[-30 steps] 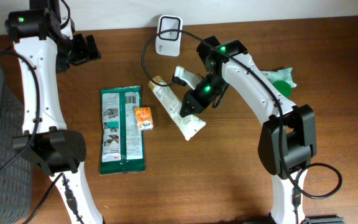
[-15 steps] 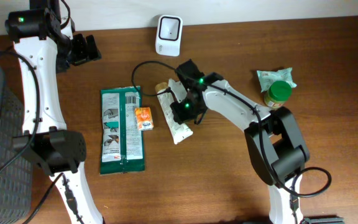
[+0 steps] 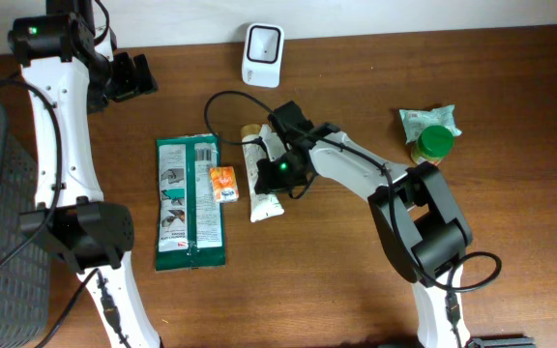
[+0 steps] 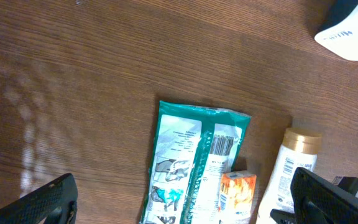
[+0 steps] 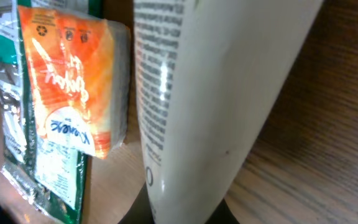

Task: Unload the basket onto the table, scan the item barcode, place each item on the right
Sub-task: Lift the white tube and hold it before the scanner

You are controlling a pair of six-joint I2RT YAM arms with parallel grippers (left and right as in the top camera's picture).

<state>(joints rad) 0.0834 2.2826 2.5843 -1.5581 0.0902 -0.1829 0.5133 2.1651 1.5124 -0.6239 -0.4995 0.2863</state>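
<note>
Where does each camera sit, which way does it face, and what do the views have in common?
Overhead: fixed above the table, facing straight down; both arms show, left gripper open, right gripper shut on the tube.
Left wrist: high over the table, looking down at the green packet; its own fingers show at the lower corners.
Right wrist: pressed close to the tube, orange packet beside it; its own fingers hardly show.
Shared: all three show tube, orange packet and green packet.

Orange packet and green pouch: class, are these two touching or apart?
Touching. The left wrist view shows the orange packet lying partly over the edge of the green pouch; the right wrist view agrees.
</note>
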